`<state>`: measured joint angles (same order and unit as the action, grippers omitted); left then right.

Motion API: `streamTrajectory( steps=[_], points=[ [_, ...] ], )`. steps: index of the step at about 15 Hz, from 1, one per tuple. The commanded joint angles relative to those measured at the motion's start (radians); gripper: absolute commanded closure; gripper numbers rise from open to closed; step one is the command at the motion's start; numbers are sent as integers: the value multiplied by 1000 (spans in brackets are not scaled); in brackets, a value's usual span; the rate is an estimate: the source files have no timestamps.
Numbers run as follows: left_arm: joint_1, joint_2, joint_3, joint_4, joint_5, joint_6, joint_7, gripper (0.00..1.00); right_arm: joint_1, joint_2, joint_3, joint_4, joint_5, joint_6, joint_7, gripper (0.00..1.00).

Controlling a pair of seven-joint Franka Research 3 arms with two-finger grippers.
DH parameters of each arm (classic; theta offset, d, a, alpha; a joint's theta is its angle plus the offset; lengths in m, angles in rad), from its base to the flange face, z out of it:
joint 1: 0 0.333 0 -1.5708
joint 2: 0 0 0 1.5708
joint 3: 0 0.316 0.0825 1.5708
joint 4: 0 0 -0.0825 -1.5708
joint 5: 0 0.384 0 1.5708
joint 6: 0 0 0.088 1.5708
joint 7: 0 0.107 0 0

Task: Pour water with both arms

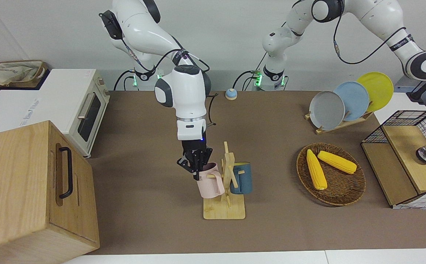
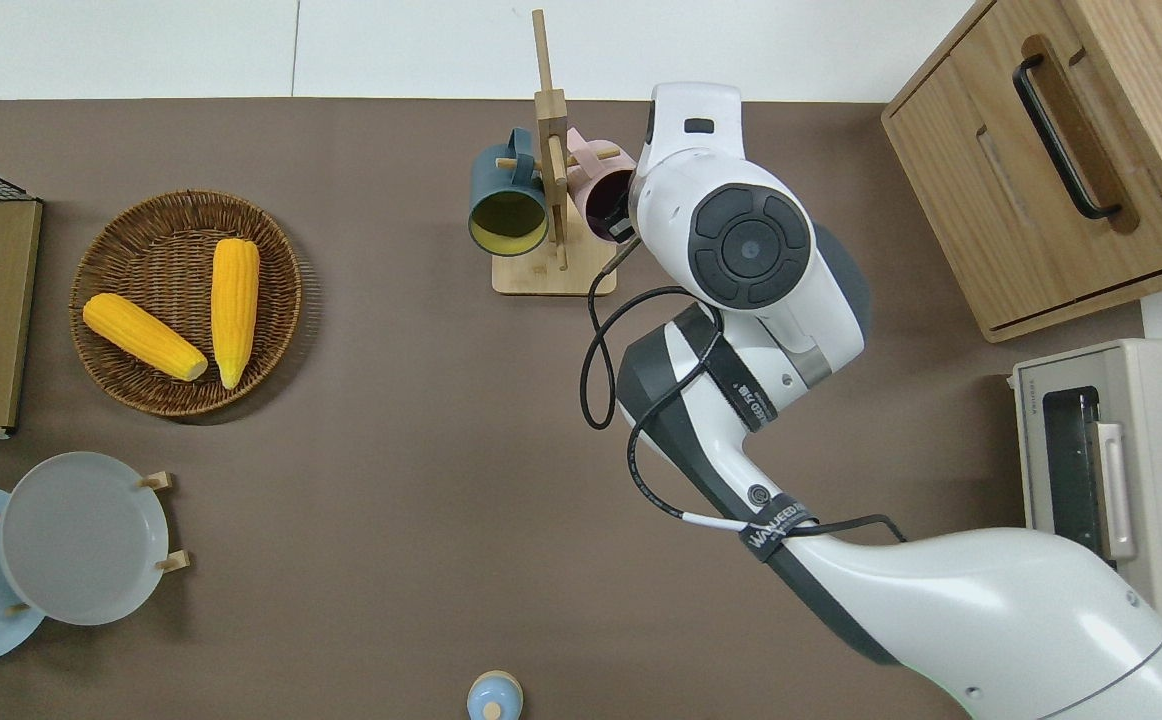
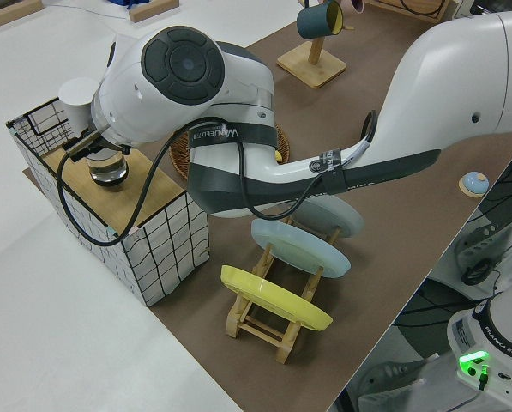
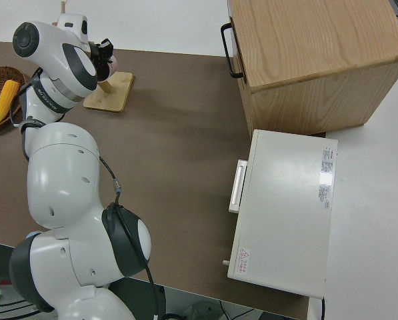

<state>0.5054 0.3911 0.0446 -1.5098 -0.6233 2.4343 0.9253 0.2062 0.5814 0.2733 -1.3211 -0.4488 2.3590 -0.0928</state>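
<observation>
Two end effectors | right grips pink mug | left unclear | brown tabletop

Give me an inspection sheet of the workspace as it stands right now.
Surface: brown mat on a white table.
Job's things: pink mug and blue mug hanging on the wooden rack.
Clutter: basket with two corn cobs, plate rack.
Grippers: right gripper at the pink mug's rim; left gripper over the wire crate.
Cables: black loop off the right arm.
Surroundings: oven, wooden cabinet.
</observation>
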Motion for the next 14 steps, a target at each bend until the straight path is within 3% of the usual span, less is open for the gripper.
streamTrajectory(
  steps=[1,3,14],
  points=[
    [-4,-35,12,69,8,-79,-28,1000,4,-3,1,14,22,-10,13,1000],
    [-4,-35,11,88,69,-101,-68,1000,4,-5,1,14,22,-12,13,1000],
    [-5,-47,14,88,76,-106,-75,1000,-21,-31,1,13,25,-27,8,1000]
  ],
)
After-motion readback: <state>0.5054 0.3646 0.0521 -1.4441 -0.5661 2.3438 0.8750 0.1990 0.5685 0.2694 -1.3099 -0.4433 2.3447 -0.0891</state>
